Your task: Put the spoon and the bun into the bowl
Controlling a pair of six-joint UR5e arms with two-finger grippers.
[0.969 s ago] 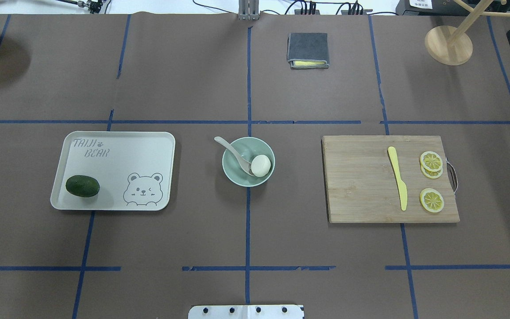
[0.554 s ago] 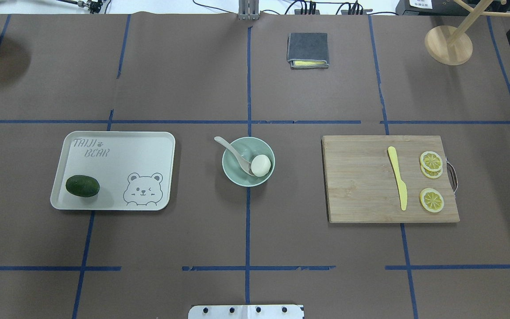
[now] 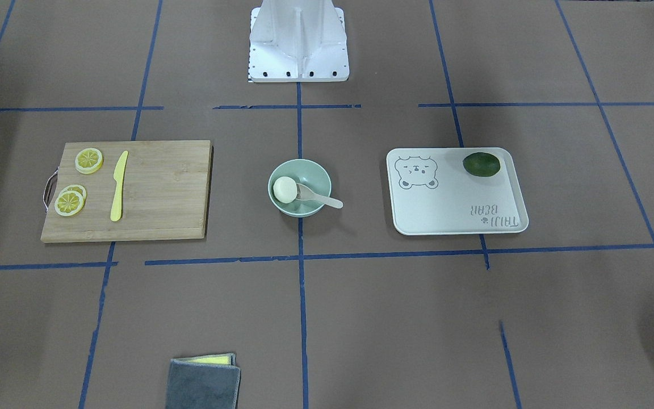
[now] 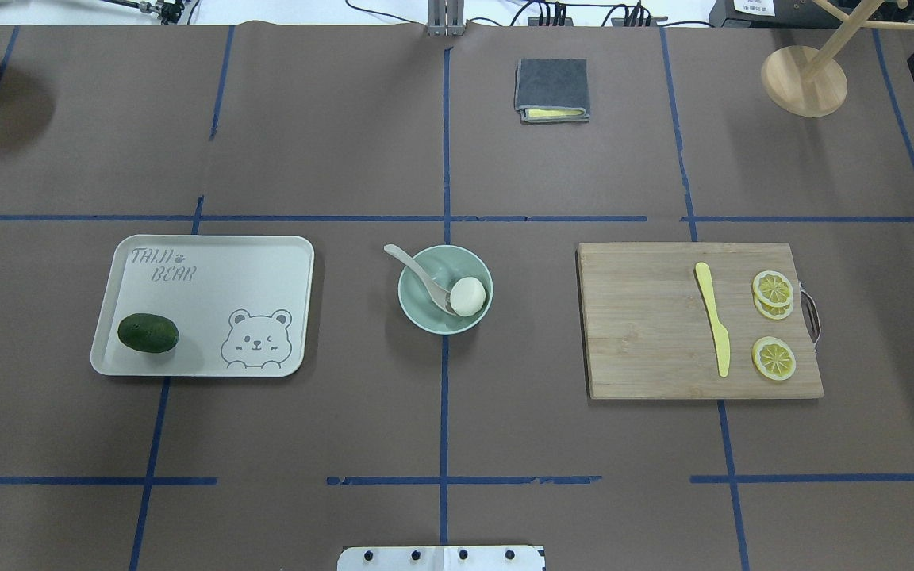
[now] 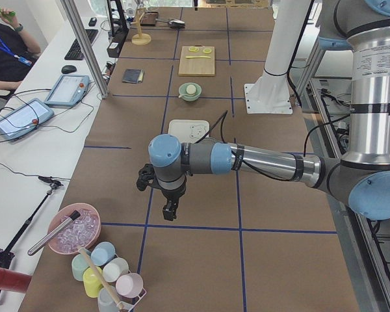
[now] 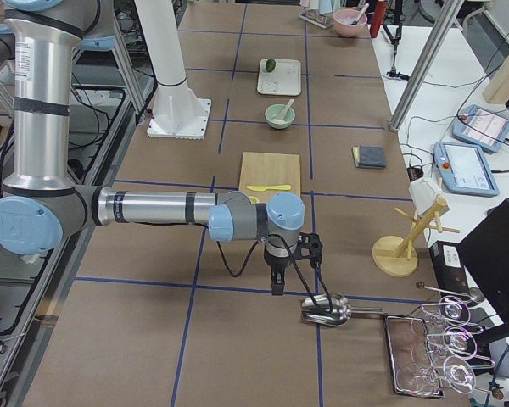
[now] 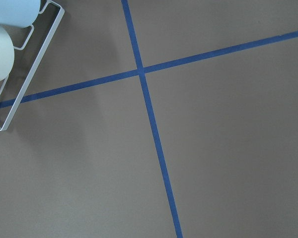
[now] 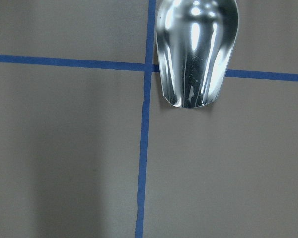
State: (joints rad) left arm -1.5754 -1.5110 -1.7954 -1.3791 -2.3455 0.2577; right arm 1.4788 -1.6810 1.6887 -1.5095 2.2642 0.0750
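The mint-green bowl [image 4: 424, 314] stands at the table's middle, also in the front-facing view [image 3: 313, 170]. The cream-white bun [image 4: 467, 296] lies inside it on its right. The off-white spoon [image 4: 408, 260] rests with its scoop in the bowl and its handle over the rim toward the far left. My left gripper [image 5: 169, 212] hangs above the table's left end, far from the bowl. My right gripper [image 6: 276, 285] hangs above the right end beside a metal scoop [image 6: 326, 310]. Both grippers show only in side views, so I cannot tell whether they are open or shut.
A bear-printed tray [image 4: 211, 293] with a dark green avocado [image 4: 147, 333] lies left of the bowl. A wooden board [image 4: 647, 333] with a yellow knife [image 4: 712, 317] and lemon slices [image 4: 773, 358] lies right. A grey cloth [image 4: 552, 87] and wooden stand [image 4: 804, 81] sit far back. A cup rack [image 5: 107, 276] stands at the left end.
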